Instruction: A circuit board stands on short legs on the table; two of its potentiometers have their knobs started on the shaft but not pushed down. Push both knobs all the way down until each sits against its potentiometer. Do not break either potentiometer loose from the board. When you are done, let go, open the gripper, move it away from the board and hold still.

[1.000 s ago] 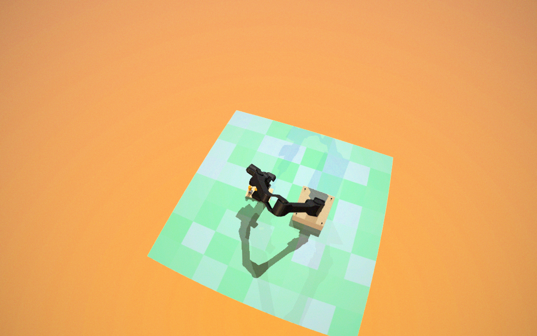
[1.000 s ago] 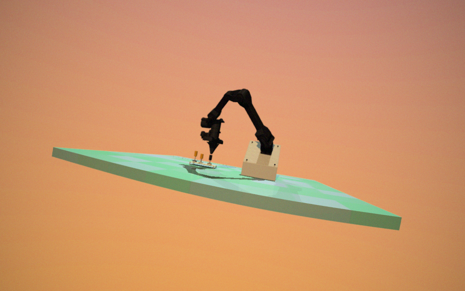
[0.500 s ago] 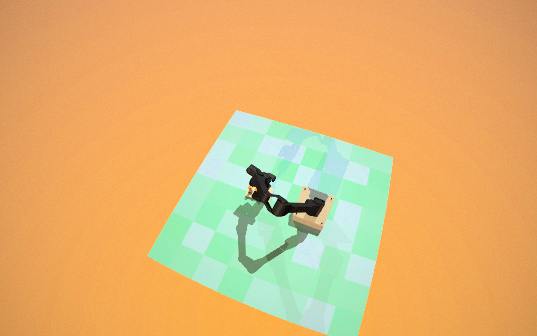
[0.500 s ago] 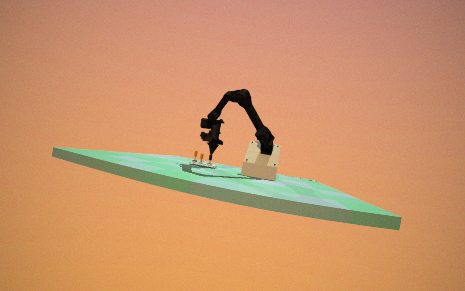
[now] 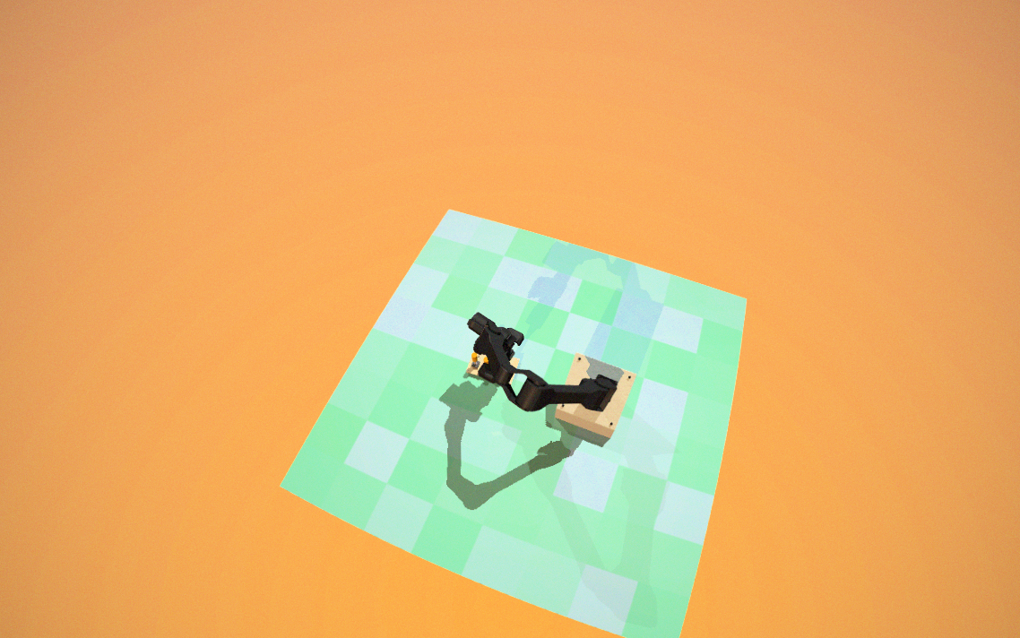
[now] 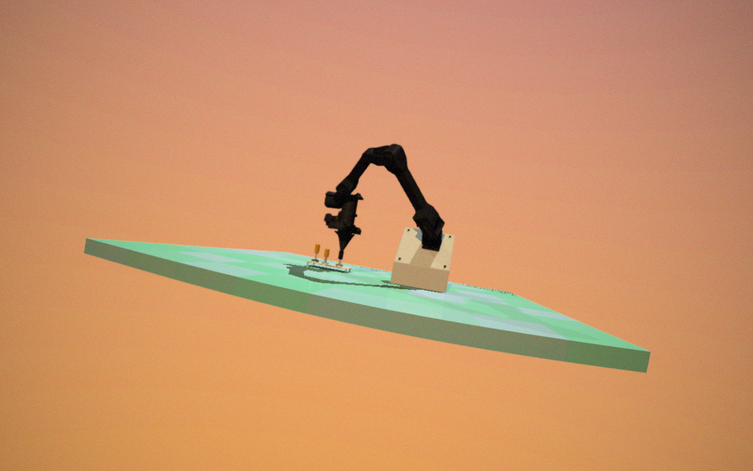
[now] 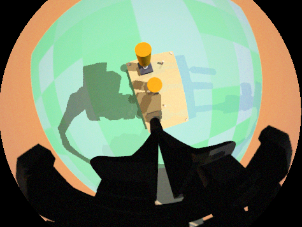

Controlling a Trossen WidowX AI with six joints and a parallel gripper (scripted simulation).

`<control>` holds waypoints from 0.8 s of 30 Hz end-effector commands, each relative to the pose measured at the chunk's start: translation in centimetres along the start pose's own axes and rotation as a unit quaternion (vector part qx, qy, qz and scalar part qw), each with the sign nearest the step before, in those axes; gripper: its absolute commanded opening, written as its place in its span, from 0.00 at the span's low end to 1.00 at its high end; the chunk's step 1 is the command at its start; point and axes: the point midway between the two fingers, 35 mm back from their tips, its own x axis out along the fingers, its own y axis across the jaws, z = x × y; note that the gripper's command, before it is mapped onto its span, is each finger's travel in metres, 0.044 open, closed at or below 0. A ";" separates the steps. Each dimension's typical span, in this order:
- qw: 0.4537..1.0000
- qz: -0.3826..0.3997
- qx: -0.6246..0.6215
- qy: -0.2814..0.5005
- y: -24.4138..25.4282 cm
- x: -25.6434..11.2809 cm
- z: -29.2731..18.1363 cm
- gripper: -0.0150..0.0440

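Observation:
The circuit board [image 6: 331,268] [image 7: 176,95] stands on the table, with three upright knobs in a row. The outer orange knob [image 5: 474,356] [image 6: 317,249] [image 7: 143,50] and the middle orange knob [image 6: 326,253] [image 7: 154,85] stand raised on their shafts. The black knob [image 6: 341,255] [image 7: 155,120] is at the end nearest the robot base; a short pale length of shaft shows under it in the exterior view. My gripper [image 6: 341,249] [image 7: 157,131] is shut and empty, pointing down, its tips at the top of the black knob. The wrist view hides that knob's lower part.
The robot base block [image 5: 574,413] [image 6: 420,274] stands to the right of the board in the top and exterior views. The arm arches over from it. The two orange knobs stand close beyond the black one. Arm shadows fall across the board and the checkered table.

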 end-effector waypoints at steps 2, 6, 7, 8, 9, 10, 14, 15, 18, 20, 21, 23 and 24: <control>1.000 0.002 0.002 0.001 0.0 0.0 0.0 0.25; 1.000 0.002 0.002 0.001 0.0 0.0 0.0 0.25; 1.000 0.002 0.002 0.001 0.0 0.1 0.0 0.25; 1.000 0.002 0.002 0.001 0.0 0.2 0.0 0.25; 1.000 0.002 0.002 0.001 0.0 0.2 0.0 0.25; 1.000 0.002 0.002 0.001 0.0 0.3 0.0 0.25; 1.000 0.002 0.002 0.001 0.0 0.4 0.0 0.25; 1.000 0.002 0.002 0.001 0.0 0.4 0.0 0.25; 1.000 0.002 0.002 0.001 0.0 0.4 0.0 0.25; 1.000 0.002 0.002 0.001 0.0 0.4 0.0 0.25; 1.000 0.002 0.002 0.001 0.0 0.4 0.0 0.25; 1.000 0.002 0.002 0.001 0.0 0.6 0.0 0.25; 1.000 0.002 0.002 0.001 0.0 0.6 0.0 0.25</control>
